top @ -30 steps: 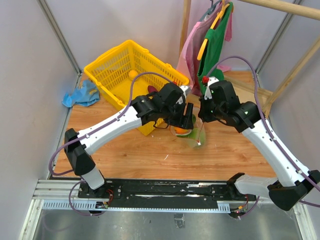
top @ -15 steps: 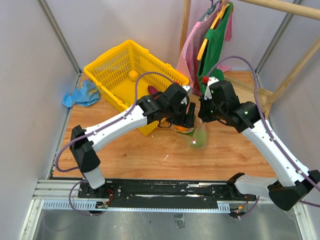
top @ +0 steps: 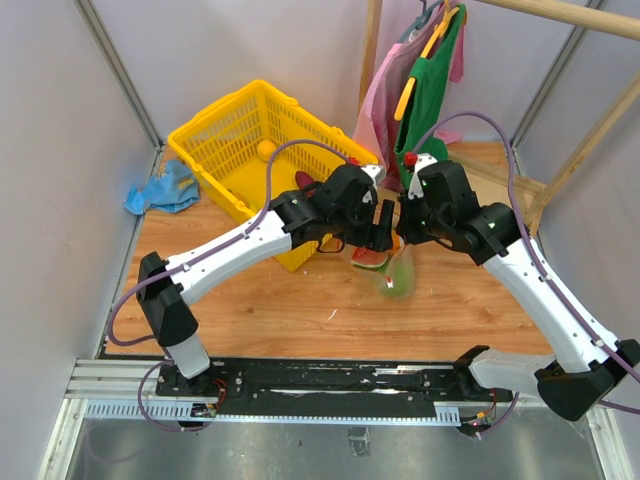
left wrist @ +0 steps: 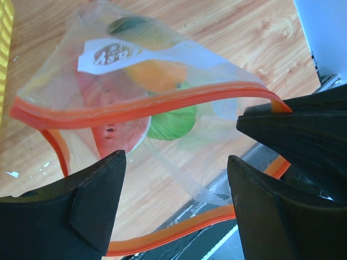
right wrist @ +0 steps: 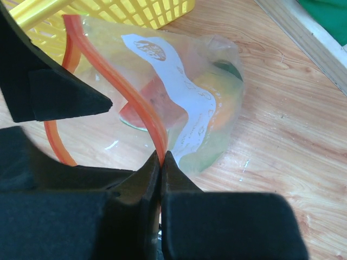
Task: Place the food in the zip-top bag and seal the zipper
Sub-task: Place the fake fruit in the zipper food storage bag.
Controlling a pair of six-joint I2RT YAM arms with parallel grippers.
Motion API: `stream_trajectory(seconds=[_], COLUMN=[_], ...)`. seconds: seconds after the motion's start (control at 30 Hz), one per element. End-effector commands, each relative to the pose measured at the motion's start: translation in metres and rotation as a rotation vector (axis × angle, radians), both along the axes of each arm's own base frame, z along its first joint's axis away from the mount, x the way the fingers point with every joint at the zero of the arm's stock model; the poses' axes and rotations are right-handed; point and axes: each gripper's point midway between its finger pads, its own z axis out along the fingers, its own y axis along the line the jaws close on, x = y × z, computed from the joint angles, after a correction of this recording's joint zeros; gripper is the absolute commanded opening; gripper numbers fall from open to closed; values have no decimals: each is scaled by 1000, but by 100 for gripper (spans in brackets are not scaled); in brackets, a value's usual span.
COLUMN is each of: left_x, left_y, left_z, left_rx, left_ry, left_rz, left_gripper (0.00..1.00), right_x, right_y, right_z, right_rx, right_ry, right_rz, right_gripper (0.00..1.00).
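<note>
Plank-grained wooden table (top: 300, 300); latticed yellow plastic basket (top: 222, 130) at 10 o'clock from the bag, one yellow round fruit (top: 266, 149) inside; clear crinkly zip-top bag (left wrist: 116, 54) at table centre, mouth agape, holding red watermelon wedge (left wrist: 111, 119), orange round fruit (left wrist: 157, 74) and green piece (left wrist: 173, 122); orange zipper (left wrist: 135, 108) pinched by the right gripper (right wrist: 161, 158); left gripper (left wrist: 176, 165) spread wide, grasping nothing.
</note>
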Motion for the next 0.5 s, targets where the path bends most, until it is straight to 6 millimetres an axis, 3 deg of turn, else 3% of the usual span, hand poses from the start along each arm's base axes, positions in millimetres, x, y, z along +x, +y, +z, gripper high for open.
stream_trajectory(seconds=[0.0, 0.23, 0.47], left_x=[3, 11, 39], left_y=[7, 34, 95], left_z=[38, 56, 66], left_rx=[-70, -52, -13], left_ry=[-91, -142, -159], left_rz=[17, 76, 219], left_gripper=[79, 81, 83], right_x=[4, 5, 6], right_y=[5, 3, 2], right_z=[6, 5, 6], right_rx=[7, -4, -9], right_ry=[-34, -35, -39], right_rz=[1, -3, -7], right_gripper=[1, 1, 1])
